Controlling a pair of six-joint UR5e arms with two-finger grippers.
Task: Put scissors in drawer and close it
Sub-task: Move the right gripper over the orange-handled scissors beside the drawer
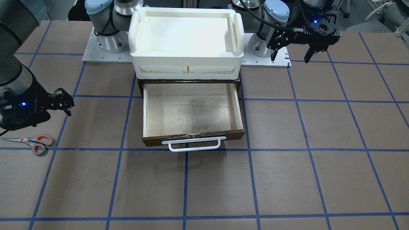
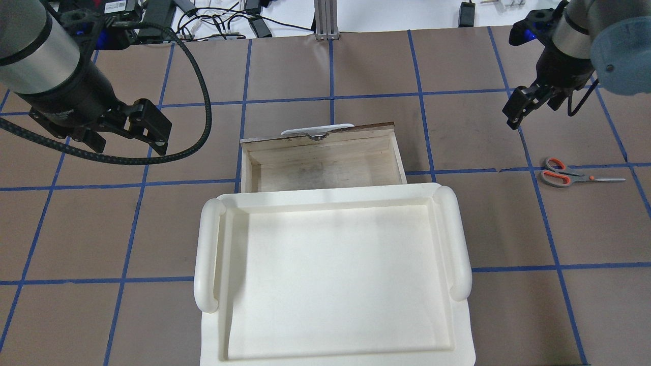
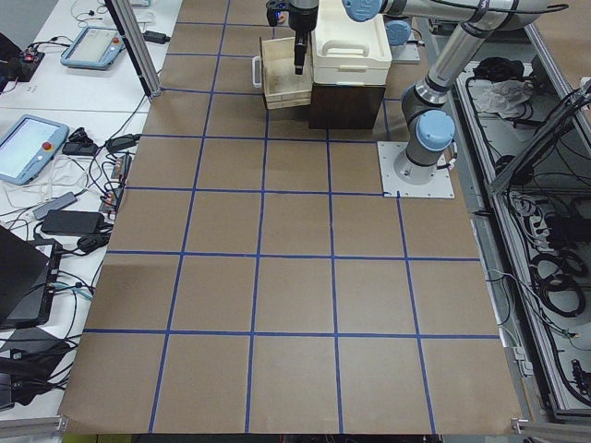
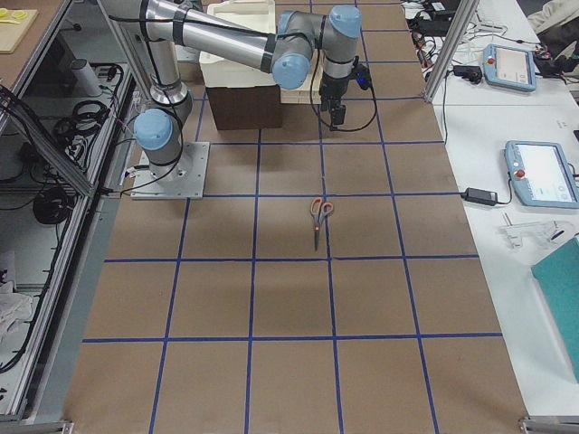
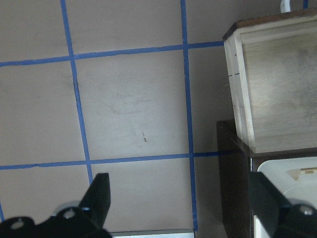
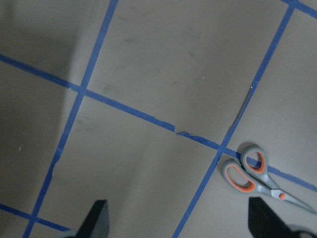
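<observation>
Scissors [image 2: 577, 177] lie untouched; right fingers [image 6: 96, 220] and left fingers [image 5: 99, 196] gape wide, holding nothing.

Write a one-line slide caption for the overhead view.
Empty drawer stands open; scissors lie on the table to its right, near the right arm's open fingers.

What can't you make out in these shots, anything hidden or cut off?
- Scissors: blade tips are cut off by the right wrist view's right edge.
- Drawer: in the overhead view its rear part lies hidden under the white bin.
- Drawer handle: in the overhead view it is mostly hidden behind the drawer front.
- Fingers of the left gripper: bases are cut off by the left wrist view's bottom edge.
</observation>
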